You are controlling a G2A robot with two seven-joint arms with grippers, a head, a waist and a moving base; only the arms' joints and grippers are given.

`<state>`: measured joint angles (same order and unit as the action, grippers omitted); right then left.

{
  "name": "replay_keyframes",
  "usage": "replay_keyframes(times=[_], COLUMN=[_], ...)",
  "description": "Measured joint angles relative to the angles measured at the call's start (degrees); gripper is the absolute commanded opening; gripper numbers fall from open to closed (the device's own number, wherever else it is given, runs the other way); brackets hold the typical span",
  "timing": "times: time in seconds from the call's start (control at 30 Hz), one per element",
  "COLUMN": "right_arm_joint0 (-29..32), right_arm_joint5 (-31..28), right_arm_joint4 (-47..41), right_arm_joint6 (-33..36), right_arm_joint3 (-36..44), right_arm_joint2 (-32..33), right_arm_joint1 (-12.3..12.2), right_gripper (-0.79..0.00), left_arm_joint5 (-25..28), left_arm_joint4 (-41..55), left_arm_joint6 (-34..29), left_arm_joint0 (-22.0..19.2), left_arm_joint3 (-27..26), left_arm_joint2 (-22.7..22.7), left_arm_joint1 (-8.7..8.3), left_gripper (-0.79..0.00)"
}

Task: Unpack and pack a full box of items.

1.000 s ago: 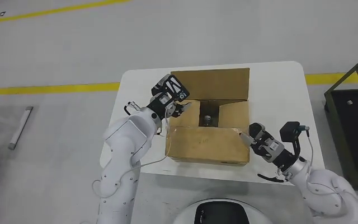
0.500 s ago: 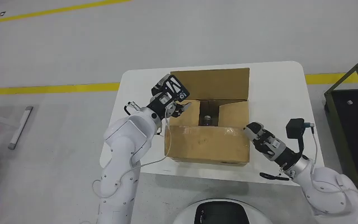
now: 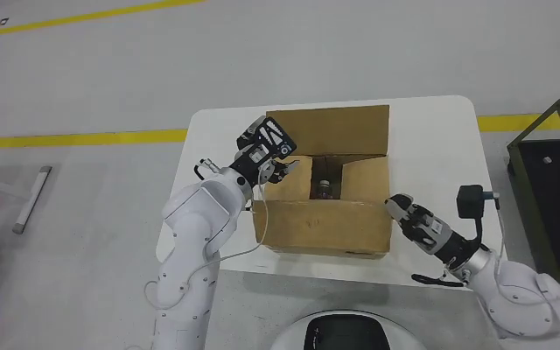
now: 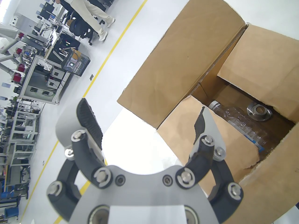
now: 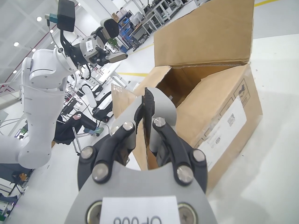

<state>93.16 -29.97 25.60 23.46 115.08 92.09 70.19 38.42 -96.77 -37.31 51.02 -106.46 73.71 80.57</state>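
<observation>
Standing by the desk (image 3: 429,122), I see the cardboard box (image 3: 328,131) sitting in the middle of it with only its far flap thrown open. Down in the opening a clear bottle (image 4: 236,122) lies next to a round metal fitting (image 4: 258,111). What has changed in the last second is on the robot's right. The right hand (image 5: 144,99), which was up against the near right corner of the box, has barely moved, but its fingers have closed. It still sits just beside that corner, touching the right end of the near flap. Its fingers are pressed together with the edge of the near flap between them. The left hand (image 4: 142,110) has not budged; it hangs over the box's left side flap (image 4: 177,127), fingers spread wide, holding nothing. To my eye the flap-opening is not finished and the right arm is still working on the near flap, so the unpacking proper is yet to start. Nothing has been lifted out yet, and the spread left hand looks the better placed to go down into the opening first.
</observation>
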Motion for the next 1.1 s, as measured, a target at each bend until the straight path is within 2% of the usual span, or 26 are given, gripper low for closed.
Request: replay_keyframes(times=[0.13,0.33,0.83,0.9,0.93,1.1], right_arm_joint0=[0.1,0.5,1.7,1.8,1.8,1.7], right_arm_joint5=[-0.8,-4.1,-5.8,-5.9,-6.1,-6.6], right_arm_joint4=[-1.9,-3.7,-3.1,-2.5,-2.0,0.7], right_arm_joint6=[1.0,3.9,7.4,8.1,8.4,8.9], right_arm_joint3=[0.2,0.8,2.5,2.7,2.8,3.2], right_arm_joint2=[0.2,0.3,0.1,0.1,0.1,-0.1], right_arm_joint1=[-0.2,-0.8,-1.8,-2.0,-2.1,-2.4], right_gripper=[-0.551,-0.428,-0.437,-0.606,-0.785,-0.785], left_arm_joint5=[0.0,0.0,0.0,0.0,0.0,0.0], left_arm_joint4=[0.0,0.0,0.0,0.0,0.0,0.0], left_arm_joint6=[0.0,0.0,0.0,0.0,0.0,0.0], left_arm_joint0=[0.0,0.0,0.0,0.0,0.0,0.0], left_arm_joint3=[0.0,0.0,0.0,0.0,0.0,0.0], left_arm_joint2=[0.0,0.0,0.0,0.0,0.0,0.0], left_arm_joint1=[0.00,0.00,0.00,0.00,0.00,0.00], left_gripper=[0.000,0.000,0.000,0.000,0.000,0.000])
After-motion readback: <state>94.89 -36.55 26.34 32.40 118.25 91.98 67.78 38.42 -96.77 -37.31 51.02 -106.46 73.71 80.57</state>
